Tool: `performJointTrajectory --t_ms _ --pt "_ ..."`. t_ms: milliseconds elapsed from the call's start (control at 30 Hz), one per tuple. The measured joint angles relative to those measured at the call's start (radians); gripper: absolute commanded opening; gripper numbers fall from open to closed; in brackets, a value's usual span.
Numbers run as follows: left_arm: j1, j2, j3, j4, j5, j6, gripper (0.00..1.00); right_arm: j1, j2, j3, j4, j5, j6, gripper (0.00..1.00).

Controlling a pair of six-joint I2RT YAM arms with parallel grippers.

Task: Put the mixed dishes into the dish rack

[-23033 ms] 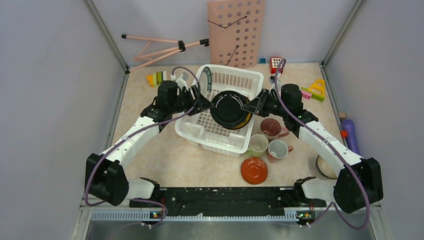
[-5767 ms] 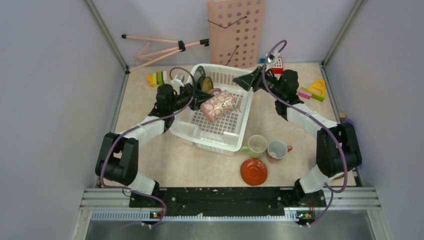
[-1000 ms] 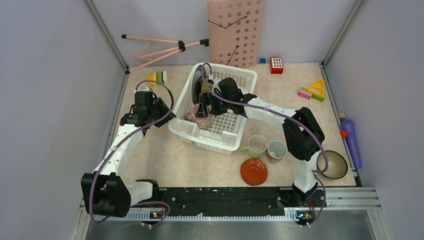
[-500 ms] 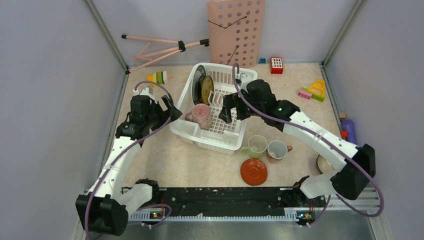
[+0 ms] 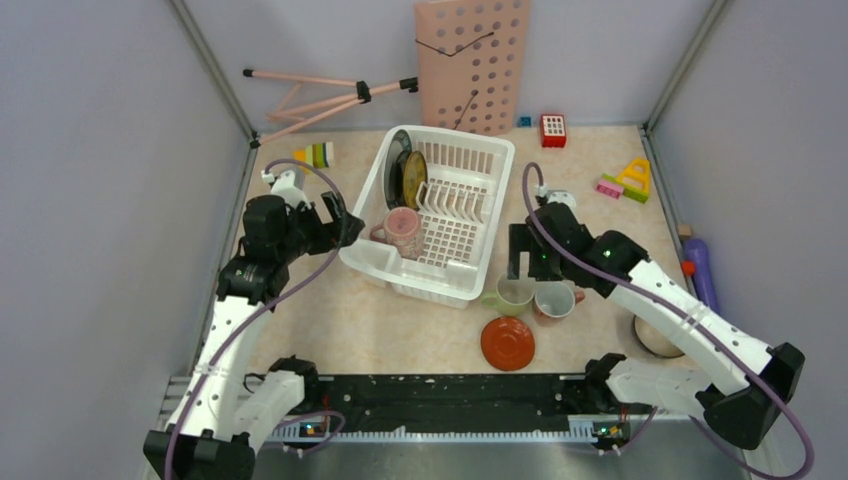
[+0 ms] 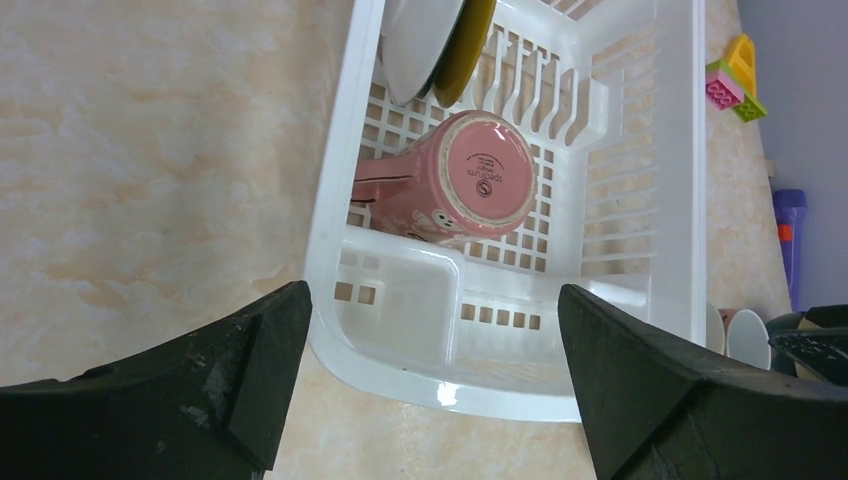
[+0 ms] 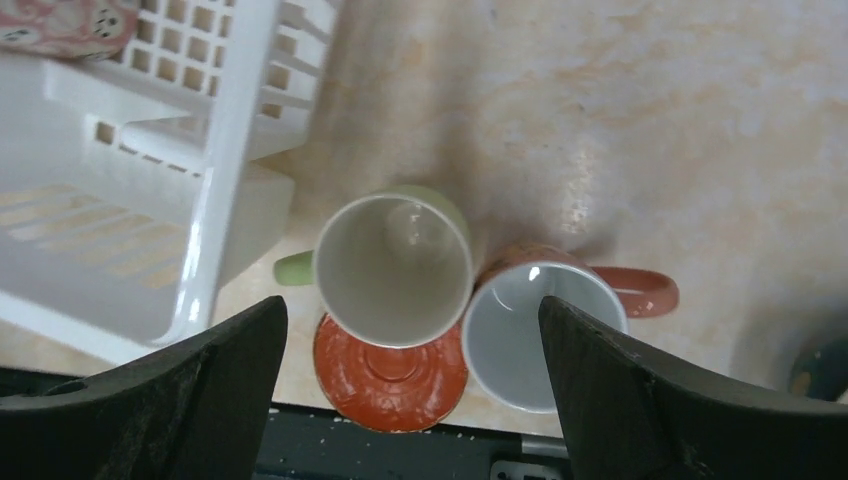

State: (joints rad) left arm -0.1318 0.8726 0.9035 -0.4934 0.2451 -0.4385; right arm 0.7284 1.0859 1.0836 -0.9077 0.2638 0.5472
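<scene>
Green mug [image 7: 392, 265] and maroon mug [image 7: 540, 320] stand upright, touching, on the worktop [image 7: 650, 120] just beside the rack [image 7: 150, 200].
Right pincer [image 7: 412, 370] hangs open above them; left pincer [image 6: 432, 385] open beside the rack. Glazed and stiff, probably slippery and breakable: pinch one rim wall.

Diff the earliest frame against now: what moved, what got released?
Black and yellow plates, released, now stand in the tines of the dish rack. Pink mug went from the table into the rack. Left gripper backed off left, open; right gripper hangs open over the green mug. Green mug, maroon mug, orange saucer unmoved.
</scene>
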Motion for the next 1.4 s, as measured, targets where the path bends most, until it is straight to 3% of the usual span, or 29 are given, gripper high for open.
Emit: performJointTrajectory --t_ms 100,367,433,500,600,767,1033,1100,1133,1200,1400 --pt "0.000 0.000 0.000 0.010 0.020 0.003 0.98 0.000 -0.019 -0.018 -0.080 0.090 0.106 0.78" --pt "0.000 0.002 0.000 0.015 0.050 0.014 0.98 0.000 -0.038 -0.094 -0.220 0.169 0.306 0.62" --pt "0.000 0.003 0.000 0.015 0.054 0.015 0.98 0.000 -0.050 -0.106 -0.246 0.178 0.337 0.62" --pt "0.000 0.002 0.000 0.015 0.055 0.016 0.98 0.000 -0.051 -0.108 -0.277 0.193 0.375 0.71" --pt "0.000 0.003 0.000 0.015 0.059 0.018 0.98 0.000 -0.051 -0.108 -0.332 0.216 0.454 0.74" --pt "0.000 0.007 0.000 0.015 0.073 0.018 0.98 -0.011 -0.063 -0.118 -0.374 0.233 0.550 0.69" --pt "0.000 0.012 0.000 0.008 0.076 0.023 0.98 -0.046 -0.094 -0.279 -0.307 0.198 0.624 0.61" --pt "0.000 0.012 0.000 0.006 0.076 0.023 0.98 -0.054 -0.101 -0.306 -0.289 0.193 0.641 0.54" --pt "0.000 0.012 0.000 0.005 0.076 0.023 0.98 -0.058 -0.106 -0.317 -0.281 0.191 0.651 0.43" --pt "0.000 0.012 0.000 0.003 0.076 0.023 0.98 -0.063 -0.120 -0.331 -0.267 0.191 0.673 0.01" --pt "0.000 0.018 0.002 0.003 0.081 0.022 0.98 -0.099 -0.160 -0.340 -0.257 0.195 0.699 0.00"
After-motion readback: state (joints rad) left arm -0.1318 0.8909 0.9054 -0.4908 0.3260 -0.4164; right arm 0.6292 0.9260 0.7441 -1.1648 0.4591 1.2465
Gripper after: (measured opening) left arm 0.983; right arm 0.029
